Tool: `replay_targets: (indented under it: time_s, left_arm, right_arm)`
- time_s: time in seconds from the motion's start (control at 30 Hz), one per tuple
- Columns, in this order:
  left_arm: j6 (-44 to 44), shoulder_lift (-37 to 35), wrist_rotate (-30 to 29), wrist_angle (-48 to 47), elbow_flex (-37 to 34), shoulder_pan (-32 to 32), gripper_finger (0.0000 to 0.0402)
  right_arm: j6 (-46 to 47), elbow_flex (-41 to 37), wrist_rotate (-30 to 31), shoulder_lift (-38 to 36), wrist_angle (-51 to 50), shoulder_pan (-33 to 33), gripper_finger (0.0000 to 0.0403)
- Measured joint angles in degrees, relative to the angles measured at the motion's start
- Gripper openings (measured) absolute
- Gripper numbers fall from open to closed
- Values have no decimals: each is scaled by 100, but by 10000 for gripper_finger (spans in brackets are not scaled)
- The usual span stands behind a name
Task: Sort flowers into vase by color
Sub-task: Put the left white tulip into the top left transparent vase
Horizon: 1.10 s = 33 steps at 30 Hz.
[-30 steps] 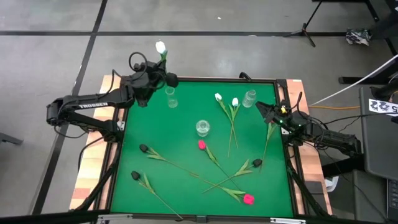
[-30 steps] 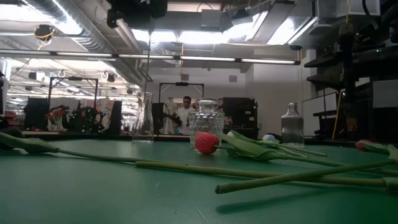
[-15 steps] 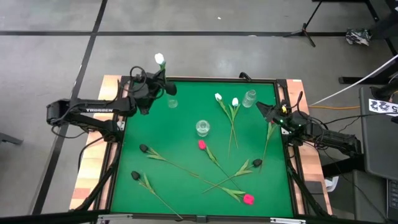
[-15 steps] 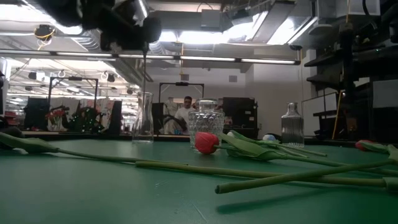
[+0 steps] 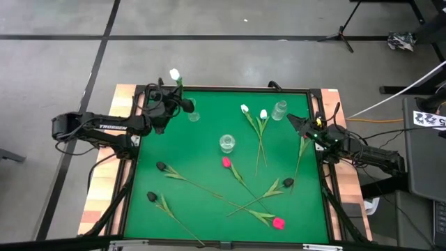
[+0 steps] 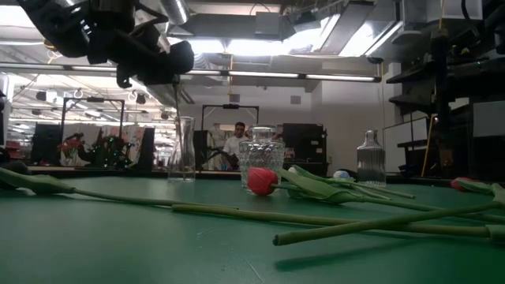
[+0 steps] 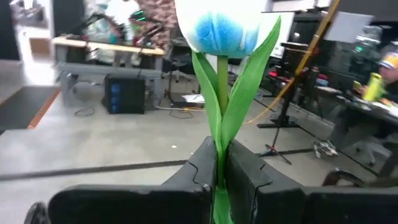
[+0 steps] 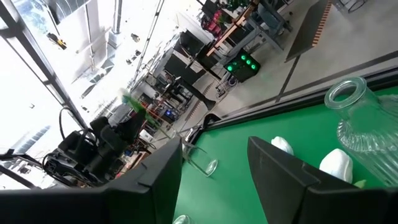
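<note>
Green table (image 5: 209,139), strewn tulips (image 5: 230,174), vases (image 5: 226,143)

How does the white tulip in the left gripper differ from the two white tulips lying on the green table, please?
The held white tulip stands upright, its stem clamped in the shut left gripper above the tall clear vase. The two white tulips on the table lie flat side by side near the ribbed bottle, with no gripper on them. All three share white heads and green stems.
</note>
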Motion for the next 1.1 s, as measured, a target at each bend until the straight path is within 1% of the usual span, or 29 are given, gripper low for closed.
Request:
replay_targets:
  time_s: [0.13,0.23,0.37,0.6,0.77,0.9,1.1]
  left_arm:
    - [489,2,392,-18,27,1,28]
    - [1089,2,429,-44,27,-56,51]
    - [1682,-4,450,-85,27,-92,96]
    - [1683,-4,449,-107,27,-90,185]
    - [2182,-25,447,-100,27,-90,235]
    - [2502,-278,360,-86,31,-90,256]
    - [2736,-966,153,-92,33,-116,262]
  right_arm:
    - [-108,0,-8,0,4,2,184]
    - [-208,0,-9,0,12,0,184]
    - [-302,0,-11,0,21,2,184]
    - [-322,2,-77,-1,21,0,184]
    - [-324,4,-123,-2,21,1,184]
    - [-324,7,-124,-1,21,2,184]
    - [-341,9,-125,0,21,1,184]
